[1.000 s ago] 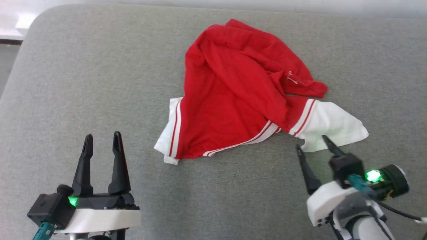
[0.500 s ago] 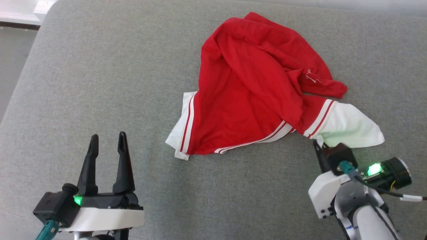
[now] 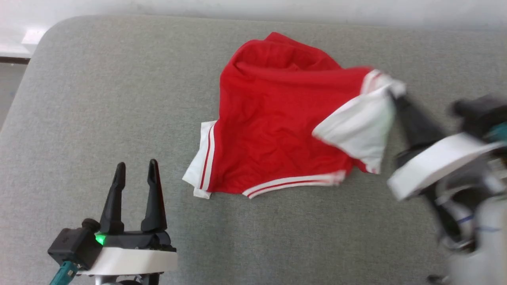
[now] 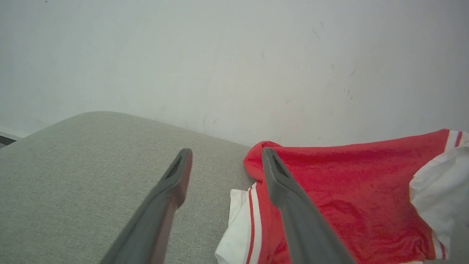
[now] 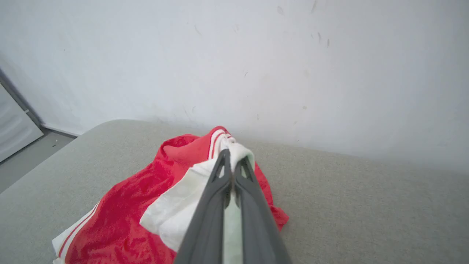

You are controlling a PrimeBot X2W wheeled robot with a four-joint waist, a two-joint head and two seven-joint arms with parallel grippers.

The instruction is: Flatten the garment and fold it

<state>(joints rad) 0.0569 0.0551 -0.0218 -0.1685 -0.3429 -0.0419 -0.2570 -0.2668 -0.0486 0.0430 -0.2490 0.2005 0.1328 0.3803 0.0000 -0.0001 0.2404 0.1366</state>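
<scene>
Head view: the garment [image 3: 273, 130] lies crumpled on the grey padded surface [image 3: 99, 99], toward its far middle. Red fabric is uppermost and striped trim runs along the near edge. The right gripper [image 3: 394, 95], blurred, is at the garment's right side. Its fingers are pinched on the white sleeve [image 3: 356, 126], which is raised and hangs over the red body. The left gripper [image 3: 136, 168] hovers at lower left, apart from the garment, fingers spread and empty.

Left wrist view: the left gripper [image 4: 226, 152] has its fingers parted with nothing between them. The garment [image 4: 348, 190] lies beyond them to the right, before a pale wall [image 4: 220, 55].

Right wrist view: the right gripper [image 5: 232, 157] has its fingers clamped together on the white sleeve [image 5: 176, 209]. The red body drapes down to the surface at lower left.
</scene>
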